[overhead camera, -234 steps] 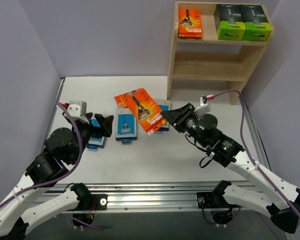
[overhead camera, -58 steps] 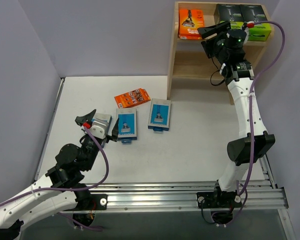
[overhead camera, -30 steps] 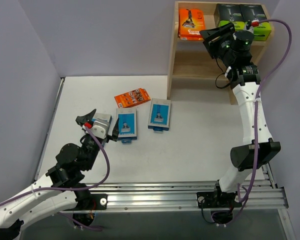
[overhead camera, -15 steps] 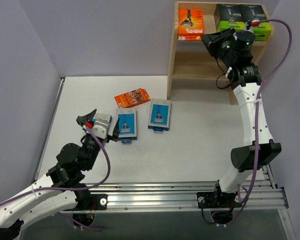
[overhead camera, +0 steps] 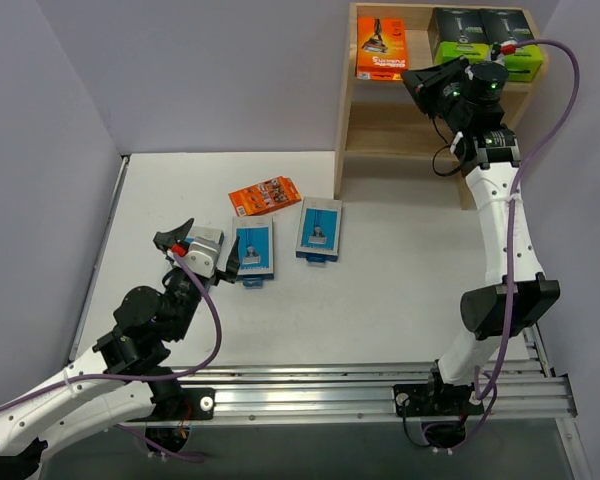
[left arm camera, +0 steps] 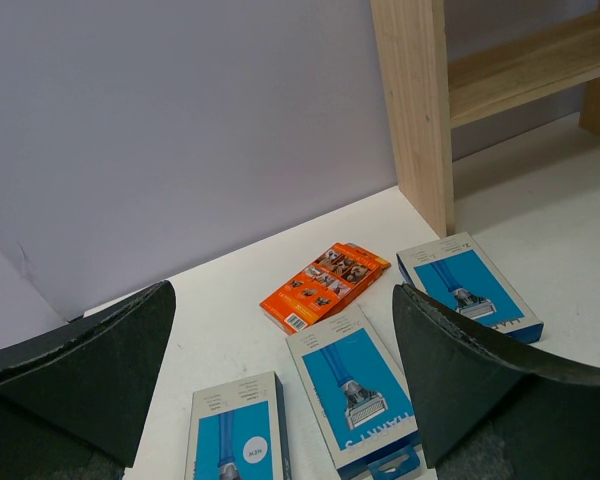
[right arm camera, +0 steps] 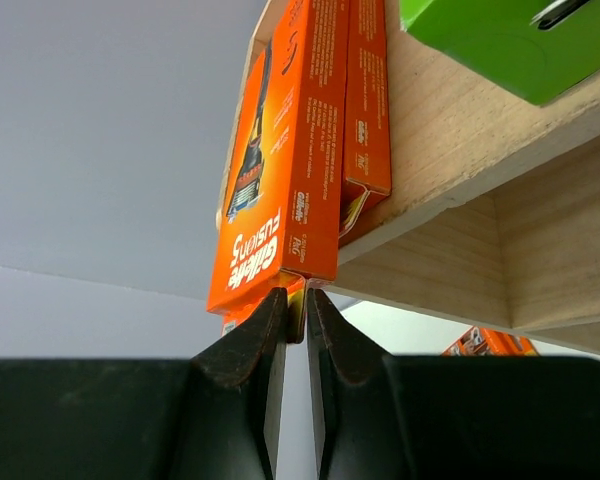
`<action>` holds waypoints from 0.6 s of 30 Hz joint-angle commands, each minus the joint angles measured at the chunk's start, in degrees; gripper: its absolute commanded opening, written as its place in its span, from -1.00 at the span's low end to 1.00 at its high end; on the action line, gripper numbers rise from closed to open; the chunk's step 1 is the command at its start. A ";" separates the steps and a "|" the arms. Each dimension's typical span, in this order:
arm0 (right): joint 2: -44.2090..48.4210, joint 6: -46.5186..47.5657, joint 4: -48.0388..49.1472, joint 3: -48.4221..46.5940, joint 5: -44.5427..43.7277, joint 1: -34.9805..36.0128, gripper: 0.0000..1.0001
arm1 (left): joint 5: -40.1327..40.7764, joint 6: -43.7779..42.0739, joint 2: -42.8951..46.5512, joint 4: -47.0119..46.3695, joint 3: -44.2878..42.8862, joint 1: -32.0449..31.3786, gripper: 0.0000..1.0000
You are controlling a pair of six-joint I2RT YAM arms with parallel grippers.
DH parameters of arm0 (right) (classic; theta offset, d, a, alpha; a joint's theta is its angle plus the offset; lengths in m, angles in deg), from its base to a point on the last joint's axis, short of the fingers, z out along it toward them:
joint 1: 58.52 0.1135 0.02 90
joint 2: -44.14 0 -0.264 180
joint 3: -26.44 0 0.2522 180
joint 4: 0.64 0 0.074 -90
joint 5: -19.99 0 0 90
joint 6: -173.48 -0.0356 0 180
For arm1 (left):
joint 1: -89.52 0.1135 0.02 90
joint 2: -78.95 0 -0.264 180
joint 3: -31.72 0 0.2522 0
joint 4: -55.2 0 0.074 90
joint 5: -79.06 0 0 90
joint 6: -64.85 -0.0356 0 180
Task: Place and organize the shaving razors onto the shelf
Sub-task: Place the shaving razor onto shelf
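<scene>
Right gripper (right arm camera: 296,308) is up at the shelf (overhead camera: 351,110), top tier. Its jaws are pinched nearly together on the thin front edge of the upper orange pack (right arm camera: 280,170). That pack lies flat at the board's front lip, on top of a second orange pack (right arm camera: 366,100). Left gripper (left arm camera: 282,296) hangs wide open over the table (overhead camera: 380,300), holding nothing.

The pack looks light: thin card, stiff enough edge-on, but I'd guess it bends or tips easily. It's glossy, so prob. slippery. Best held across the thin edge near the middle, not at a corner. Bright orange, razor pic, white lettering.

Black boxes w/ lime ends (overhead camera: 458,35) sit to the right of the orange ones. Down on the table lie a loose orange pack (left arm camera: 325,286) and three light-blue cards (left arm camera: 355,400), all flat and near each other.
</scene>
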 commanded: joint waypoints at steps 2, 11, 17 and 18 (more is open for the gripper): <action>-1.10 -0.42 4.61 -2.58 1.78 -0.69 -0.78 | -0.85 0.04 -0.04 -1.67 -0.55 0.04 0.97; -4.61 -1.56 6.02 -5.65 4.15 -1.74 -0.77 | -0.85 -0.39 -0.31 -1.84 -0.46 0.04 0.97; -6.73 -2.00 6.11 -8.46 5.64 -2.36 -0.77 | -0.58 -0.57 -0.04 -2.11 -0.20 0.39 0.97; -6.81 -2.00 6.02 -8.55 5.73 -2.54 -0.77 | -0.67 -0.57 -0.13 -2.19 -0.29 0.39 0.97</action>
